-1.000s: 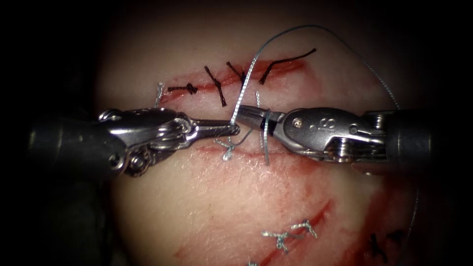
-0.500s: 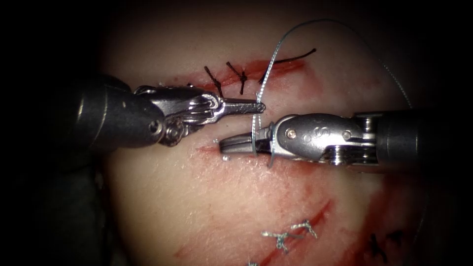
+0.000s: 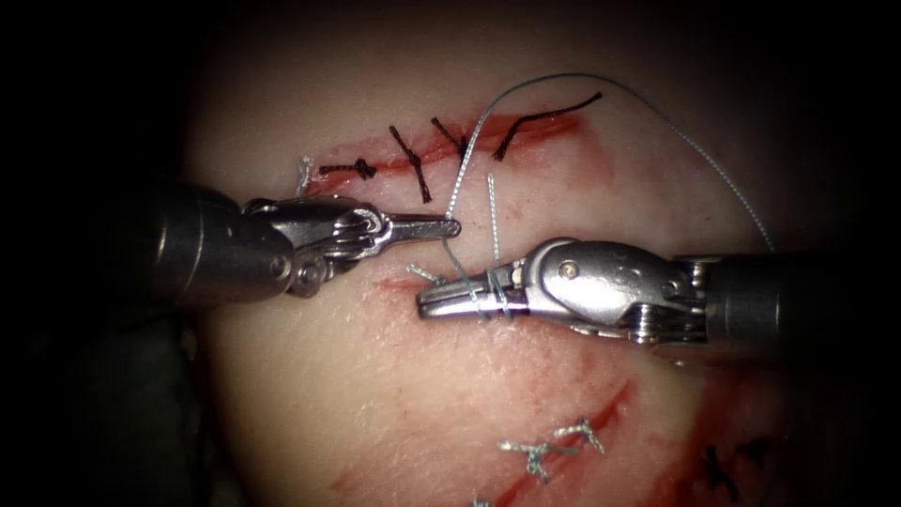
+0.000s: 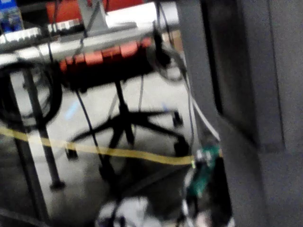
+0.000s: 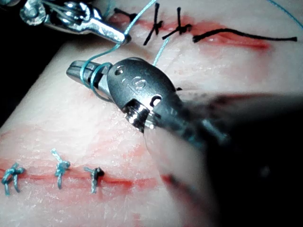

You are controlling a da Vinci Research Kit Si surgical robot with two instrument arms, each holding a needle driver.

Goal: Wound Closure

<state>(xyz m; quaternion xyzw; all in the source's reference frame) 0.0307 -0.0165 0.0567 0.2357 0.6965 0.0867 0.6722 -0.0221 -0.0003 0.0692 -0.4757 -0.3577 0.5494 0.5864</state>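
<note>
The left arm's steel needle-driver tool (image 3: 449,227) has its jaws clamped on the thin pale-blue thread (image 3: 457,180), just above the middle cut (image 3: 399,283) in the pale pink tissue (image 3: 422,394). The right arm's steel tool (image 3: 441,299) lies over that cut with jaws together, holding nothing; the thread is wound around them in loops (image 5: 92,73). From the left tool the thread arcs up over the upper cut with its black stitches (image 3: 413,161) and off to the right. I cannot make out the needle.
</note>
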